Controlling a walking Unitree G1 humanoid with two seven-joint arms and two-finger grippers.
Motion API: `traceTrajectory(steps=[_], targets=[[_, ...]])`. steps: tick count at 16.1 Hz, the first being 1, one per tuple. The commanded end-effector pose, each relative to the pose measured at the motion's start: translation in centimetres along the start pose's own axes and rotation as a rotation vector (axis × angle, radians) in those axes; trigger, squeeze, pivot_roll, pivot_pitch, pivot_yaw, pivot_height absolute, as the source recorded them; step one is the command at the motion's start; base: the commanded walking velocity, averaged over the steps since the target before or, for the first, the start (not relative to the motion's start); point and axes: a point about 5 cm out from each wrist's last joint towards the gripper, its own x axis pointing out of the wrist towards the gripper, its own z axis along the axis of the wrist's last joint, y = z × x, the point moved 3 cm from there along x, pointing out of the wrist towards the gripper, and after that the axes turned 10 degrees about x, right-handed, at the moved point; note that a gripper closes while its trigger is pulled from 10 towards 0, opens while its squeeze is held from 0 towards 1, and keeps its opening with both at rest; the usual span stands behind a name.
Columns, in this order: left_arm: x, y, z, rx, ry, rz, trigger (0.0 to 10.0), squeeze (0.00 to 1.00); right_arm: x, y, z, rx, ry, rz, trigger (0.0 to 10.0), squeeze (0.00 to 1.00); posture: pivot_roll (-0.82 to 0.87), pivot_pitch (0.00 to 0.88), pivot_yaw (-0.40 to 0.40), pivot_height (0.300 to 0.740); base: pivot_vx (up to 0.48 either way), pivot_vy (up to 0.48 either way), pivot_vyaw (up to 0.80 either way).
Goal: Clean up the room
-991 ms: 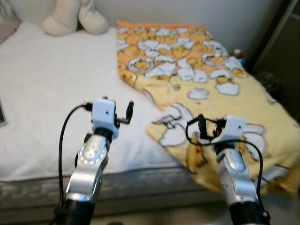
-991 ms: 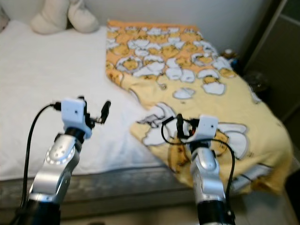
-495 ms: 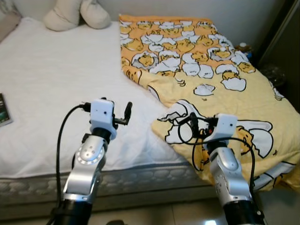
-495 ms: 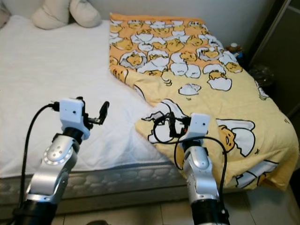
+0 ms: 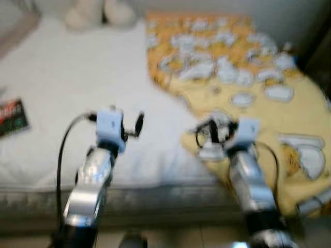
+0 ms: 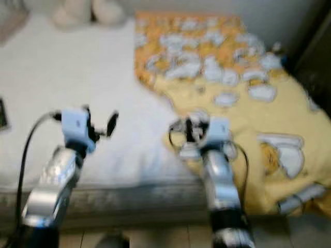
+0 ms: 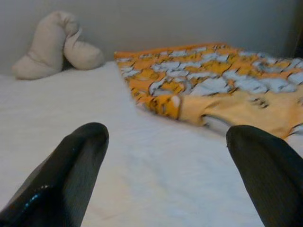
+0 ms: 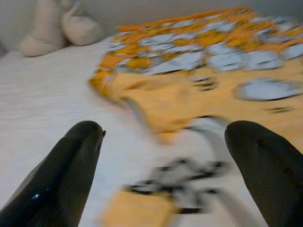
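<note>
The yellow-and-orange blanket (image 5: 243, 72) lies rumpled across the bed's (image 5: 62, 103) right half, its near part beneath the right gripper (image 8: 163, 142), fingers apart, while the left gripper (image 7: 165, 142), fingers apart, hovers over bare white sheet.

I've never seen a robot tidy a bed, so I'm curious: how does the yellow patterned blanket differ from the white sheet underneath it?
The blanket is yellow and orange with a white cartoon print; the sheet is plain white. The blanket is rumpled, its near edge folded back unevenly, while the sheet lies flat and smooth. The blanket covers only the robot's right side of the bed; the sheet spreads across the left, up to the cream pillow. Both lie on the same mattress.
</note>
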Motion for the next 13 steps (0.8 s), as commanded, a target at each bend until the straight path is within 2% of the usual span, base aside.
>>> traceTrajectory(steps=[1,2,3,5,6,8,9,10,12,13], targets=[[0.0,-0.8,0.6,0.012,-0.021,-0.073,10.0,0.0,0.3,-0.3,-0.5,0.023,0.037,0.0,10.0,0.0,0.16,0.059,-0.012,0.732,0.0,0.0,0.0],[-0.2,-1.1,0.7,0.012,-0.024,-0.104,10.0,0.0,0.6,-0.3,-0.7,0.033,0.052,0.005,10.0,0.0,0.16,0.064,-0.009,0.732,0.0,0.0,0.0],[-0.9,-1.5,0.4,0.04,-0.016,-0.221,10.0,0.0,1.7,-0.3,-1.0,0.053,0.092,-0.003,10.0,0.0,0.19,0.096,0.0,0.732,0.0,0.0,0.0],[-3.4,-1.8,-0.4,0.095,0.017,-0.414,10.0,0.0,3.2,0.0,-1.6,0.093,0.164,-0.025,10.0,0.0,0.24,0.143,0.012,0.732,0.0,0.0,0.0],[-4.6,-1.9,-0.1,0.099,0.029,-0.48,10.0,0.0,3.7,0.3,-1.7,0.113,0.187,-0.026,10.0,0.0,0.28,0.17,0.017,0.732,0.0,0.0,0.0],[-6.4,-1.7,0.7,0.047,0.056,-0.54,10.0,0.0,4.2,0.7,-1.8,0.106,0.211,-0.032,10.0,0.0,0.33,0.208,0.022,0.732,0.0,0.0,0.0],[-6.9,-1.7,1.0,0.006,0.072,-0.557,10.0,0.0,4.2,0.6,-2.0,0.073,0.229,-0.054,10.0,0.0,0.35,0.228,0.026,0.732,0.0,0.0,0.0],[-8.0,-2.1,1.7,-0.064,0.09,-0.607,10.0,0.0,4.3,0.4,-2.5,0.024,0.265,-0.079,10.0,0.0,0.37,0.245,0.03,0.732,0.0,0.0,0.0],[-9.6,-3.5,3.3,-0.131,0.074,-0.7,10.0,0.0,4.0,0.5,-3.4,-0.1,0.319,-0.069,10.0,0.0,0.42,0.288,0.03,0.732,0.0,0.0,0.0],[-9.7,-3.7,3.7,-0.141,0.069,-0.708,10.0,0.0,4.0,0.5,-3.6,-0.13,0.327,-0.064,10.0,0.0,0.42,0.291,0.029,0.732,0.0,0.0,0.0]])
